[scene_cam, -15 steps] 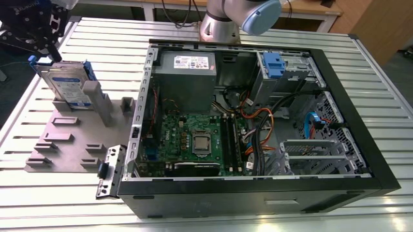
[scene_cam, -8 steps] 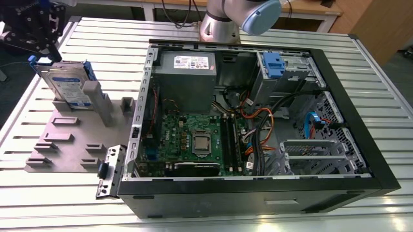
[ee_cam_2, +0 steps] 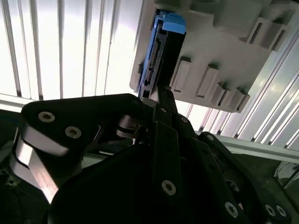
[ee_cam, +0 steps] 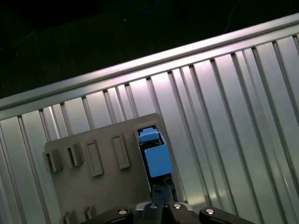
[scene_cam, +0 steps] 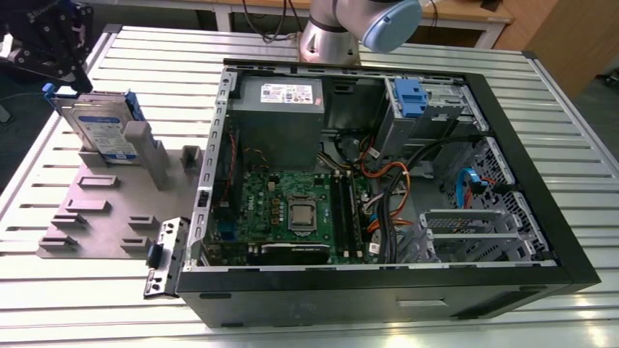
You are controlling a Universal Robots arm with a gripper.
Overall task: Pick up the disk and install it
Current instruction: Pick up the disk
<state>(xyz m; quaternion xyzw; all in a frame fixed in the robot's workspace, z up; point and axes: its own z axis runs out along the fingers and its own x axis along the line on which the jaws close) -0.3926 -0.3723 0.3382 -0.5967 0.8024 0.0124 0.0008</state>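
The disk stands on edge in a slot of a grey fixture plate at the exterior view's left. It is a silver drive with a white-and-blue label in a blue carrier. My black gripper hangs right over the disk's far upper end. In the second wrist view, the gripper reaches the disk's connector edge, which has a blue tab on top. In the first wrist view, the disk's blue tab sits just ahead of the gripper.
An open computer case lies on the slatted metal table, right of the fixture. Inside are a blue-latched drive cage, a grey power-supply box, a motherboard and cables. The arm's base stands behind the case.
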